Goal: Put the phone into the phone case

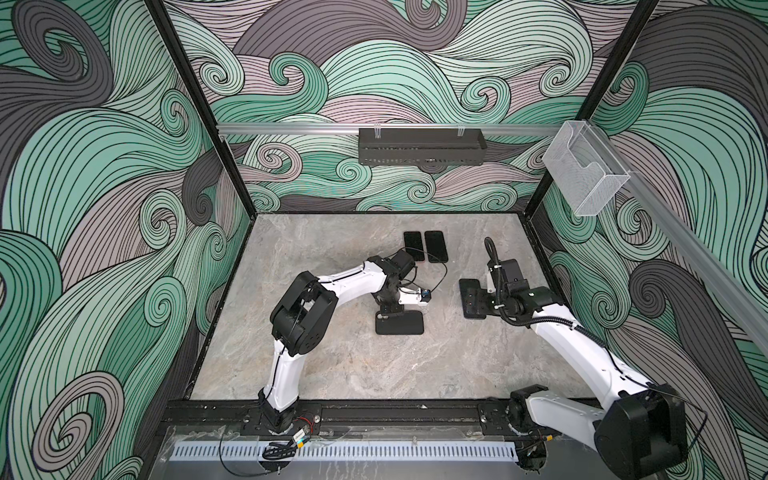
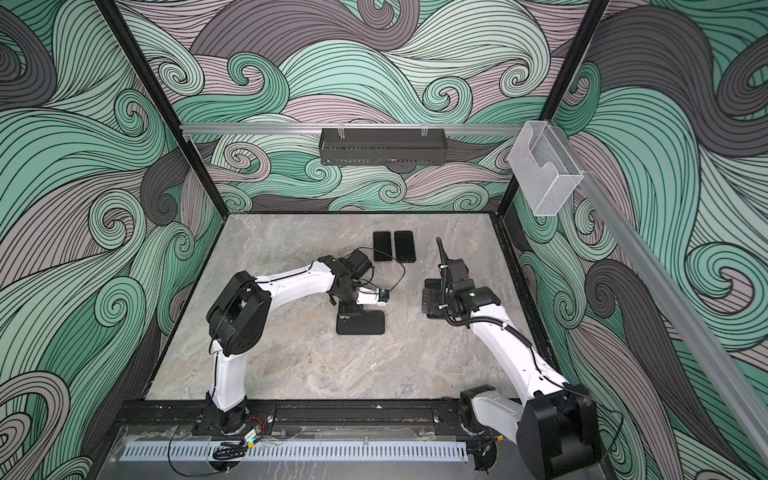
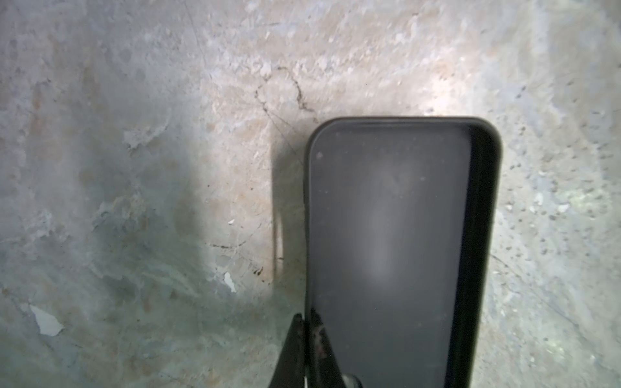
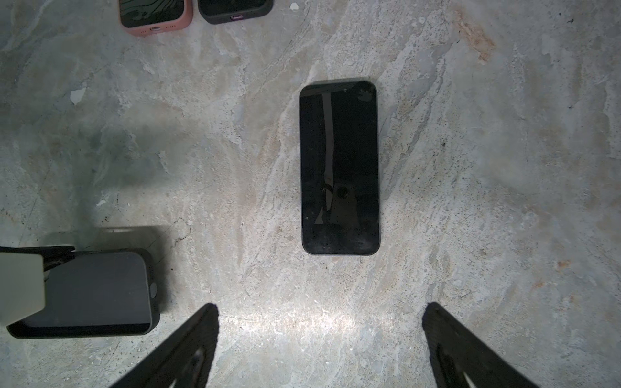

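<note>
The black phone case (image 1: 405, 324) (image 2: 365, 324) lies open side up and empty near the middle of the table. My left gripper (image 3: 305, 314) (image 1: 384, 311) is shut on the case's (image 3: 396, 218) long side wall, one finger outside and one inside. The bare black phone (image 4: 339, 168) (image 1: 471, 299) (image 2: 434, 299) lies screen up on the table, right of the case (image 4: 90, 295). High over the phone's near end, my right gripper (image 4: 321, 303) hangs open with nothing between its fingers. In both top views a black finger shows just left of the wrist.
Two other phones in cases lie side by side at the back, one pink (image 4: 156, 15) (image 1: 414, 246) and one black (image 4: 235, 10) (image 1: 435, 246). A black basket (image 1: 419, 146) hangs on the back rail. A white mesh basket hangs on the right wall.
</note>
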Motion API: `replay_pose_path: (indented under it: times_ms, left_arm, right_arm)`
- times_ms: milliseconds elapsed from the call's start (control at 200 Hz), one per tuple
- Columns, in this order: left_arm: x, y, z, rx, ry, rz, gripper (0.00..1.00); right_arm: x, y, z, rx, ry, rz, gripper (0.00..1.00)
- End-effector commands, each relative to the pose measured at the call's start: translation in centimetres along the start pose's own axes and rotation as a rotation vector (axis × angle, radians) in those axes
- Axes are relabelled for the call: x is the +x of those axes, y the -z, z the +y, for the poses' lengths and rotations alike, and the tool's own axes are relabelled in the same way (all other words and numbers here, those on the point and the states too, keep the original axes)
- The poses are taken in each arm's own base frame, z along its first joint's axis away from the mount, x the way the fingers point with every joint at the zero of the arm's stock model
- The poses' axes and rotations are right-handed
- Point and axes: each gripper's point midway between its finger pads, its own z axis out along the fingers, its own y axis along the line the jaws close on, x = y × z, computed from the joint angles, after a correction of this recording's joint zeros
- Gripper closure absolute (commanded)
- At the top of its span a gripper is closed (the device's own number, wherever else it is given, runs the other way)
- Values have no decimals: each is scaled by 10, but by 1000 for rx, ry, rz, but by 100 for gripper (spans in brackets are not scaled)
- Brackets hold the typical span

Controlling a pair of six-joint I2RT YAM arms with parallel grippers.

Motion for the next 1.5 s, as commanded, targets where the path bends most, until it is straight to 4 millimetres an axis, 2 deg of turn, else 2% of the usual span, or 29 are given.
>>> replay_pose_path:
  times_ms: [0,245,485,755,941,1061,1276,1321,1341,1436,1496]
  left_arm:
    - [3,-8,0,-13,28,24,92]
    - [8,-18,-8,3,54,28,88]
    - [4,-13,-6,-10,76,5,82]
    - [-18,26,4,-100,135,-127,61]
    - [-27,61,18,-200,268,-209,48]
    - [-22,76,22,-253,336,-223,43]
    - [-11,100,27,-368,416,-290,39]
    - [-7,106,28,-395,436,-304,35]
    - [-5,109,28,-408,446,-312,28]
    - [4,122,29,-463,499,-339,25]
    - [11,131,30,-503,539,-347,19]
  right_arm:
    - [4,-3,1,-13,-22,10,5]
    - [5,-5,-1,-6,-25,9,5]
    - [4,-10,0,-13,-27,15,4]
    - [-5,-14,-2,1,-5,17,1]
    - [-13,-31,-10,34,-15,50,1]
    - [-16,-44,-10,38,14,101,1]
    - [-15,-72,-10,47,60,217,1]
    - [-14,-78,-11,50,62,235,1]
    - [-14,-81,-11,51,63,241,1]
    - [-13,-91,-12,58,64,271,1]
    - [-12,-98,-12,53,69,291,1]
